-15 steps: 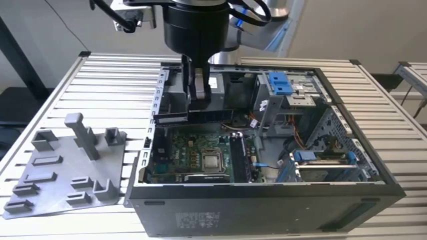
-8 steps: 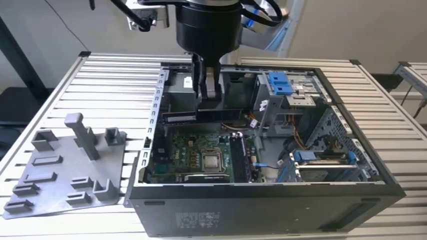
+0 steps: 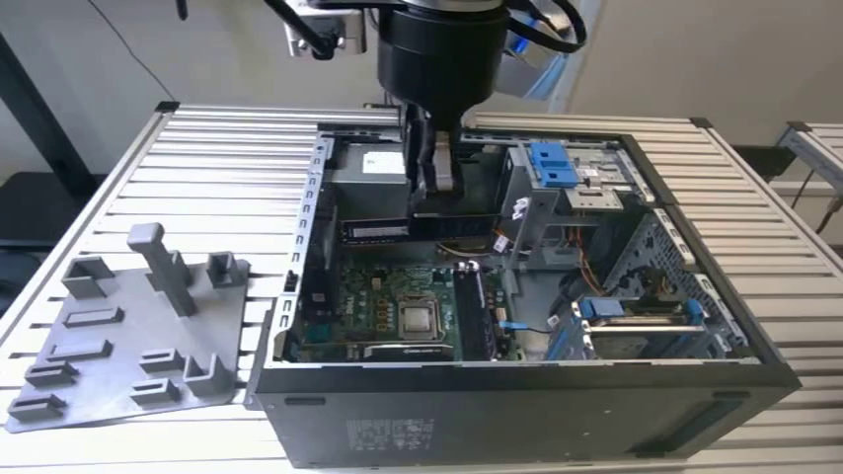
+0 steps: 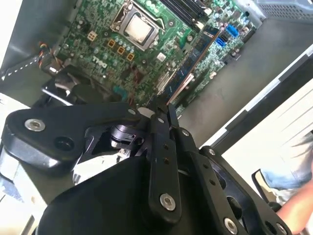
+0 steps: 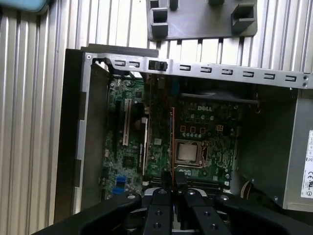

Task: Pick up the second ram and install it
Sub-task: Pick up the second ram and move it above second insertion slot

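Holding the ram (image 3: 395, 229) over the open case (image 3: 527, 405)

Slatted metal forms the desk (image 3: 197, 168), and the black case lies on it with its side off. A gray tray (image 3: 118, 346) with raised blocks sits on the desk just beside the case, toward the exterior view's left. Inside the case the green motherboard (image 3: 382, 296) lies flat on the floor. The end effector (image 3: 435, 202) hangs above the motherboard, its fingers closed tight on the top edge of the ram. The ram is clear of the board, lying lengthwise across the case in the exterior view. In both wrist views it shows edge-on as a thin strip (image 4: 188, 73) (image 5: 172, 142) running out from the fingertips toward the board. A twin stick (image 3: 472, 314) stands in a slot just beside the processor (image 3: 421, 318).
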You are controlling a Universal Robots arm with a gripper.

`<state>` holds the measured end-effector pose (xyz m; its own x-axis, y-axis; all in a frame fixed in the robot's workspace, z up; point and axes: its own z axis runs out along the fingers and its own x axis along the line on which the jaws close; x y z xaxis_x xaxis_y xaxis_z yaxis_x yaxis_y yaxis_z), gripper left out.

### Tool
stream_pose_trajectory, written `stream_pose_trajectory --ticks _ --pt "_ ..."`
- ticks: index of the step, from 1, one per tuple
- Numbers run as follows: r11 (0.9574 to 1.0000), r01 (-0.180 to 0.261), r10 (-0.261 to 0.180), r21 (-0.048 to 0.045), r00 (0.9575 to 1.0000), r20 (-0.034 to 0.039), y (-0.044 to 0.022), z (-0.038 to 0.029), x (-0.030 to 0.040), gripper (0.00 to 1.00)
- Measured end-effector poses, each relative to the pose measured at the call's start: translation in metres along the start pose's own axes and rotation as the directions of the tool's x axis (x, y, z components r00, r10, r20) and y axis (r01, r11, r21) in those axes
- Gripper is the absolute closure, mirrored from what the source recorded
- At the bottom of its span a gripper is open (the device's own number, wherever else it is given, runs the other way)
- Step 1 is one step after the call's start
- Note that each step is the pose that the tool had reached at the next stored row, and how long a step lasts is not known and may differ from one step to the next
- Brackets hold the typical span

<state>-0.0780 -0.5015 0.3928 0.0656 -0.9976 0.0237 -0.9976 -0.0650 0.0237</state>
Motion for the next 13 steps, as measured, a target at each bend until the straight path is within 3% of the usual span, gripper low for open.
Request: stream_pose_trajectory --ticks 13 --pt "0.9998 -0.018 0.018 -0.0006 0.9998 -0.0025 -0.0396 -0.0009 -0.0006 0.86"
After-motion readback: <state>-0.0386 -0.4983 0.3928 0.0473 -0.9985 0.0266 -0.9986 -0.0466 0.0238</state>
